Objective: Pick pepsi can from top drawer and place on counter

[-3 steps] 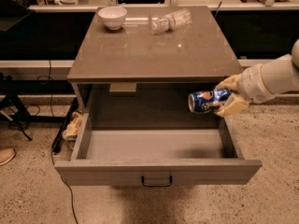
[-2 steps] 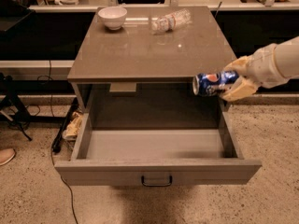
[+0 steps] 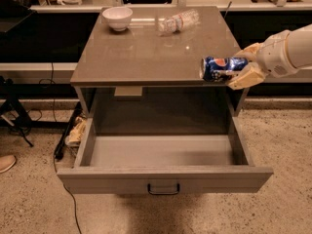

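One end effector, can, at counter

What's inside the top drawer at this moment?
Only bare grey floor shows in the top drawer; its front panel hides the nearest strip. The gripper holds the pepsi can sideways at the counter's front right corner.

Counter: glossy grey-brown top, smooth, with light glints toward the far edge.
Top drawer: matt grey panels, smooth, no shine. Handle: dark metal.
Pepsi can: shiny printed metal with a silvery end.
Gripper: at the counter's near right corner, clamped round the can. Fingers are matt tan and plastic-looking.
Arm: smooth off-white shell.
Bowl, far left: white, glossy glaze.
Water bottle, far centre: clear crinkled plastic.
Floor: rough, speckled, matt.
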Action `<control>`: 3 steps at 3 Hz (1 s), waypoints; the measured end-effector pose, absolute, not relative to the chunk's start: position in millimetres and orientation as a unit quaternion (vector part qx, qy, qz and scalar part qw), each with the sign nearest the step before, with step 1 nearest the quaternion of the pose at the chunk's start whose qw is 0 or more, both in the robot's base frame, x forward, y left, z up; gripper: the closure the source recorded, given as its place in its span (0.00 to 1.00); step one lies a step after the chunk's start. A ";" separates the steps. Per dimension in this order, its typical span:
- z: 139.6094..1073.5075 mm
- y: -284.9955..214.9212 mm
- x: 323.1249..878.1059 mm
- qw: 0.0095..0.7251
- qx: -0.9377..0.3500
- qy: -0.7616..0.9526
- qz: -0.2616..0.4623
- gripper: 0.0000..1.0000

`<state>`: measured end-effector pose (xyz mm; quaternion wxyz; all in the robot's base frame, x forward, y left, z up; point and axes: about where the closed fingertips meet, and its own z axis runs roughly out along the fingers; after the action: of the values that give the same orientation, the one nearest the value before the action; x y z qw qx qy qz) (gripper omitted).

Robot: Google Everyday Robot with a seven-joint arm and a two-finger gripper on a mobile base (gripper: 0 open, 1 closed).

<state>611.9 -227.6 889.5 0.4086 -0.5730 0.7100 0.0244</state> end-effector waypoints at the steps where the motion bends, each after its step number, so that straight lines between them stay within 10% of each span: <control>1: 902.0 -214.7 639.4 0.427 -0.551 0.717 0.021 1.00; 3: 911.5 -193.3 711.3 0.427 -0.479 0.766 0.018 1.00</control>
<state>711.3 -193.3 911.5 0.4271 -0.4793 0.7665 0.0178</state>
